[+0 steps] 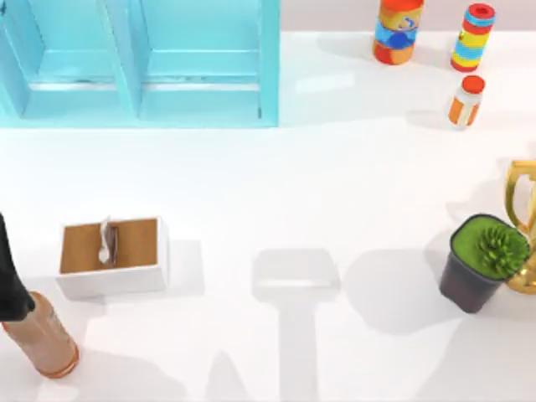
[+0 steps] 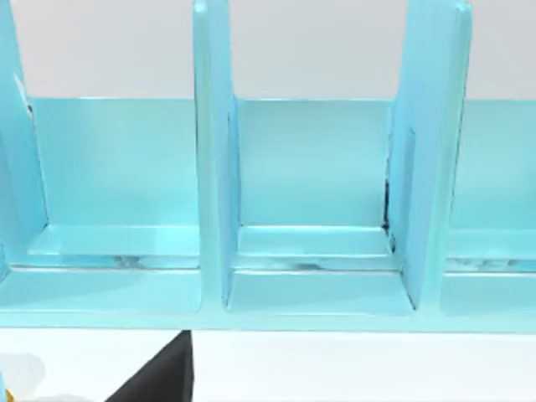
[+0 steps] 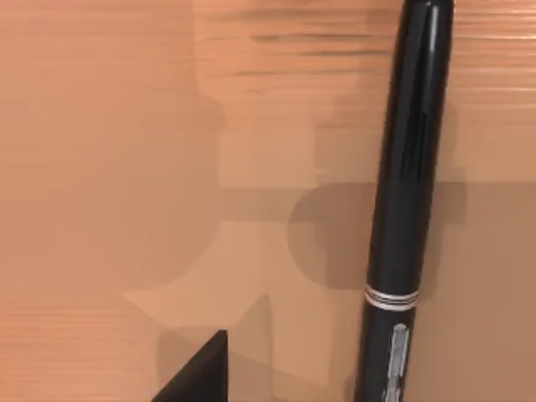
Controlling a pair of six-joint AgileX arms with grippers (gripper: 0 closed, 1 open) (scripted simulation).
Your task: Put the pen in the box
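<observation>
One key relation: the pen (image 3: pixel 406 193) lies close ahead of the right jaws, its long axis running lengthwise away from them with a slight slant.
Pen position: seen from the right wrist against a brown wood-grain surface (image 3: pixel 109 167); its silver-banded end is the end nearer the jaws.
Pen contact: cannot tell whether it is held or lying on that surface.
Right jaws state: cannot tell; a dark wedge (image 3: pixel 197 373) beside the pen may be part of them.
Box position: the box (image 1: pixel 113 280) stands on the counter (image 1: pixel 335 184) toward its left side, brown interior open upward, silvery piece (image 1: pixel 105 243) on the middle divider.
Box contents: both compartments look bare from above.
Left arm: parked, its wrist camera facing the turquoise shelf unit (image 2: pixel 213 167).
Left jaws state: cannot tell.
Arm nearer the pen: right, judged from the wrist views.
Coming move, judged: align the pen's long axis with the box's longer side before lowering, clear of the divider.
Risk, judged: a crosswise pen could bridge the rim.
</observation>
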